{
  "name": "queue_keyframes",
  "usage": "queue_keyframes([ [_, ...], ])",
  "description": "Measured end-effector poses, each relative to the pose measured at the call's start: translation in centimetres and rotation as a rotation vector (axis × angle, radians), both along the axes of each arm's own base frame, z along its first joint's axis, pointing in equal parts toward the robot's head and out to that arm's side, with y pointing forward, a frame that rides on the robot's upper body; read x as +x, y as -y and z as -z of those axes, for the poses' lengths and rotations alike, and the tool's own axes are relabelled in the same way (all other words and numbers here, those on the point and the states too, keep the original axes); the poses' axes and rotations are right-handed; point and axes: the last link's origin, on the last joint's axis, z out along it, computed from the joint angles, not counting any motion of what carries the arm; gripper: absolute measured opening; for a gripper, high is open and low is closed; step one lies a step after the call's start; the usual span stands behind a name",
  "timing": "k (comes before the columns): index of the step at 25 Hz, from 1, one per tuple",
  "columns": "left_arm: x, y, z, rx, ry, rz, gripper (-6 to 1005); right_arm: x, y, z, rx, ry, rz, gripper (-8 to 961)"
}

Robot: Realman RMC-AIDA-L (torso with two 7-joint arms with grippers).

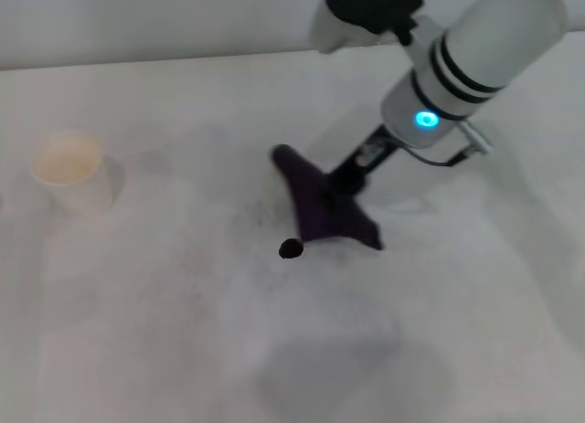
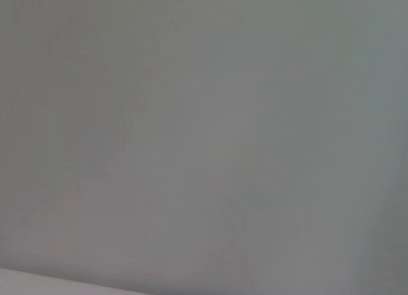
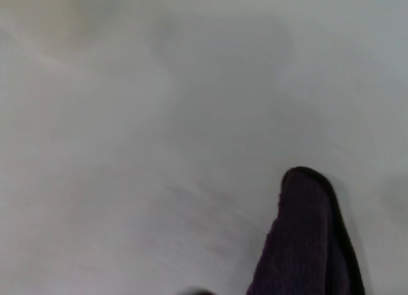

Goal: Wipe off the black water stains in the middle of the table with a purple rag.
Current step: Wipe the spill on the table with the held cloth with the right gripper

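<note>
The purple rag (image 1: 315, 202) lies spread on the white table (image 1: 183, 332) near its middle, one corner pointing to the far left. My right gripper (image 1: 345, 182) comes down from the upper right and is shut on the rag's middle. The black water stain (image 1: 291, 249), a small glossy blob, sits on the table right at the rag's near left corner, touching it. In the right wrist view a dark fold of the rag (image 3: 309, 244) shows over bare tabletop. My left gripper appears in no view; the left wrist view holds only a plain pale surface.
A pale paper cup (image 1: 69, 170) stands at the left side of the table. The table's far edge (image 1: 164, 62) runs along the back. Faint grey smudges spread around the rag and stain.
</note>
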Motion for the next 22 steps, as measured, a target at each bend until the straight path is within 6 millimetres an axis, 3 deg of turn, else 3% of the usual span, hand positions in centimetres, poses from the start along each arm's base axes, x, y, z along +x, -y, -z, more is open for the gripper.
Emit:
queue_keyframes([
  [3, -0.1, 0.0, -0.2, 0.011, 0.004, -0.005, 848, -1.7, 0.4, 1.0, -0.057, -0.052, -0.066, 120],
  [8, 0.0, -0.2, -0.3, 0.018, 0.004, -0.001, 848, -2.3, 1.2, 3.3, -0.104, -0.048, -0.123, 117],
  [14, 0.0, -0.3, -0.5, 0.027, 0.007, -0.003, 848, -1.9, 1.6, 5.4, -0.078, -0.035, -0.183, 115],
  [22, 0.1, -0.6, -0.8, 0.044, 0.014, -0.003, 848, 0.1, 2.3, 6.3, -0.064, -0.065, -0.123, 112],
])
